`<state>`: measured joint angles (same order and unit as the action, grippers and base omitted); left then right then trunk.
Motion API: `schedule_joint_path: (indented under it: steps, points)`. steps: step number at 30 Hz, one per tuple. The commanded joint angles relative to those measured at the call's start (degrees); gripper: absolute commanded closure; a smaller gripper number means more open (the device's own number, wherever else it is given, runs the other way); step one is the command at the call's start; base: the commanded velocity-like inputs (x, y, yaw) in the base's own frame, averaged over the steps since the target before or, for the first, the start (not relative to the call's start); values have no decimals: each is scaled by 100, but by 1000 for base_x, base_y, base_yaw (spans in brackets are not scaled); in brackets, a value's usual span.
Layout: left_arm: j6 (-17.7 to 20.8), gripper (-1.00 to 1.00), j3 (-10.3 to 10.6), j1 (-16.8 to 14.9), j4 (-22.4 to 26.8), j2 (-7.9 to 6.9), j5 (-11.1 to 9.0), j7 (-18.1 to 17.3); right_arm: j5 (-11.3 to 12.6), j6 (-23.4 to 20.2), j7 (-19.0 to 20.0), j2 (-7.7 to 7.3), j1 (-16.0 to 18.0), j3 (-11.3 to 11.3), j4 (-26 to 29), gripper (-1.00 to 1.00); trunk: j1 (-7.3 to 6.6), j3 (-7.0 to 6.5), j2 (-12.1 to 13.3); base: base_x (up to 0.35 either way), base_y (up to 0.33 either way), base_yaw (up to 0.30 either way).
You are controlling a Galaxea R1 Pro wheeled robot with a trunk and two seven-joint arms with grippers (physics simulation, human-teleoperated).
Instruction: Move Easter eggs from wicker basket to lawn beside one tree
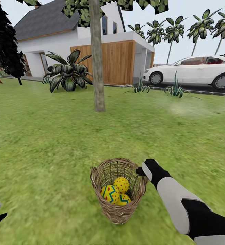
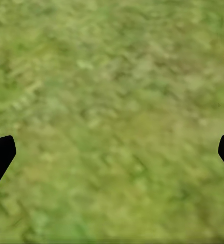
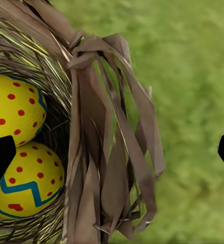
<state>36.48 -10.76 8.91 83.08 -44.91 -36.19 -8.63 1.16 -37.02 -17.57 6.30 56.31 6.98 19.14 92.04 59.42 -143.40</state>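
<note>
Head view: the wicker basket (image 1: 117, 190) on the lawn (image 1: 58, 143) holds three Easter eggs (image 1: 115, 195), just left of the right gripper (image 3: 112, 152), fingers spread wide over its rim

Inside the basket (image 1: 117, 204), the three eggs (image 1: 116, 194) overlap: the dotted one hides part of the zigzag one, and the lowest is half covered by the basket's near wall. In the right wrist view the gripper's left finger covers part of two eggs, and the frame edge cuts them off too. The right gripper (image 1: 142, 171) sits at the basket's rim, its fingertips in view. The left gripper (image 2: 112, 157) shows just two dark tips at the frame's edges over blurred lawn (image 2: 112, 91). Beyond the basket, the tree (image 1: 97, 58) loses its canopy to the top edge.
</note>
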Motion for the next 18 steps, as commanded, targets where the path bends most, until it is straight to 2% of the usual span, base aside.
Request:
schedule_joint_path:
  steps: [1, 11, 15, 18]
  points:
    - [30, -100, -13, 6, 7, 0, -11, -16, 18, -15, -28, -2, 3, 30, 6, -100, -1, 5, -2, 0, 0, 0]
    - [41, -100, -13, 6, 7, 0, -11, -16, 24, -15, -28, -39, 3, 29, -1, -100, -1, 5, -2, 0, 0, 0]
    - [43, -100, -13, 6, 7, 0, -11, -16, 25, -15, -28, -40, 3, 27, -5, -100, 10, 94, -8, 0, 0, 0]
    - [45, -100, -13, 6, 7, 0, -11, -16, 25, -15, -28, -40, 3, 25, -6, -100, 10, 94, -8, 0, 0, 0]
